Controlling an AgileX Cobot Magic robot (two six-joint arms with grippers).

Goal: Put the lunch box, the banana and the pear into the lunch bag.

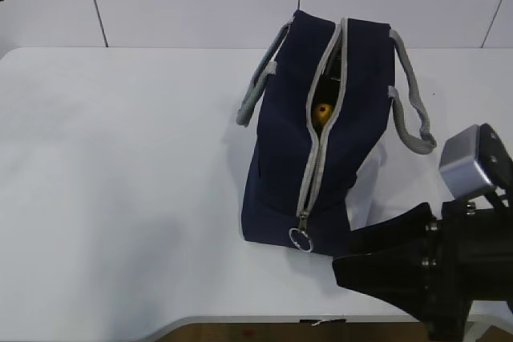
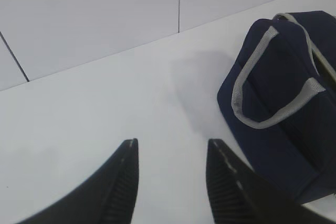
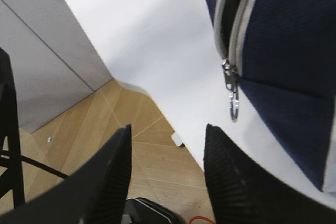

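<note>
Two grippers are seen with jaws parted and nothing between them. The lunch bag point(image 1: 325, 130) is stood on the table point(image 1: 120, 166), its long axis running away from the near edge, the zipper gaping along its length, its slider down at the near end. Something golden-yellow, probably the pear point(image 1: 322, 112), is glimpsed through that gap; the lunch box and banana cannot be made out. The ring pull point(image 3: 234, 107) is found just up and left of the right gripper point(image 3: 165, 174), which is judged nearer. The left gripper point(image 2: 170, 179) is held high over the table, well to the left of the bag.
</note>
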